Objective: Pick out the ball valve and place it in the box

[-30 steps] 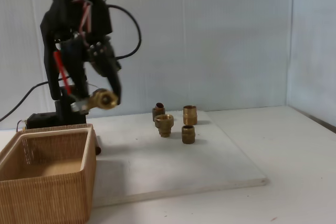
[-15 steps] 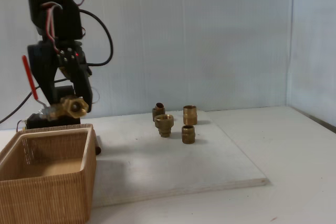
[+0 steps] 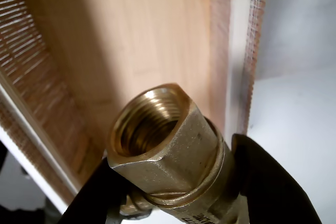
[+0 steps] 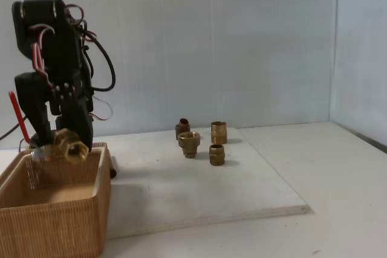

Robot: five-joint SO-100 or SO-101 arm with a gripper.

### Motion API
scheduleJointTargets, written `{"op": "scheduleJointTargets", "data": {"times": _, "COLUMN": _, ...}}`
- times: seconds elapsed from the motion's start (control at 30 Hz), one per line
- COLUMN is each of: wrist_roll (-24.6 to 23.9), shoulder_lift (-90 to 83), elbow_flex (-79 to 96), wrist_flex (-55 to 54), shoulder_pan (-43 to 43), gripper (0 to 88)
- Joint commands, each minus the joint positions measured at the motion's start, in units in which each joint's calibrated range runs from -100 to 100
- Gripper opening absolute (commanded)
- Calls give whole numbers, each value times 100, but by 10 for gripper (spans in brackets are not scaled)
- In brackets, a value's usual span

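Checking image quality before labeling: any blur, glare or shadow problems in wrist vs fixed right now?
Wrist view: the ball valve is sharp with soft highlights on the brass, no blown glare; the box interior behind it is soft and part shadowed, the gripper fingers dark. Fixed view: even, flat light, mild overall softness; the brass fittings cast faint shadows; the valve sits low against the dark arm.

1. The ball valve (image 3: 168, 156) is showing polished brass, glossy, with a matt red lever (image 4: 19, 118).
2. The box (image 4: 57, 222) is showing tan, finely ribbed walls and a smooth wood-like floor.
3. The gripper (image 3: 173, 182) fingers are appearing matt black.
4. The fittings (image 4: 189, 143) at 3 o'clock are showing dull brass.
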Motion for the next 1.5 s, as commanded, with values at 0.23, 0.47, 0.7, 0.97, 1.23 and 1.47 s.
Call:
{"op": "scheduleJointTargets", "data": {"times": 0.23, "wrist_roll": 32, "shoulder_lift": 559, "elbow_flex": -79, "wrist_flex": -525, "shoulder_pan": 234, "gripper": 122}}
{"op": "scheduleJointTargets", "data": {"times": 0.47, "wrist_roll": 37, "shoulder_lift": 966, "elbow_flex": -88, "wrist_flex": -818, "shoulder_pan": 396, "gripper": 122}}
{"op": "scheduleJointTargets", "data": {"times": 0.7, "wrist_roll": 37, "shoulder_lift": 1153, "elbow_flex": -88, "wrist_flex": -810, "shoulder_pan": 536, "gripper": 122}}
{"op": "scheduleJointTargets", "data": {"times": 0.97, "wrist_roll": 37, "shoulder_lift": 1610, "elbow_flex": -79, "wrist_flex": -964, "shoulder_pan": 536, "gripper": 122}}
{"op": "scheduleJointTargets", "data": {"times": 1.23, "wrist_roll": 239, "shoulder_lift": 2043, "elbow_flex": -79, "wrist_flex": -990, "shoulder_pan": 544, "gripper": 122}}
{"op": "scheduleJointTargets", "data": {"times": 1.47, "wrist_roll": 275, "shoulder_lift": 2187, "elbow_flex": -79, "wrist_flex": -1042, "shoulder_pan": 544, "gripper": 122}}
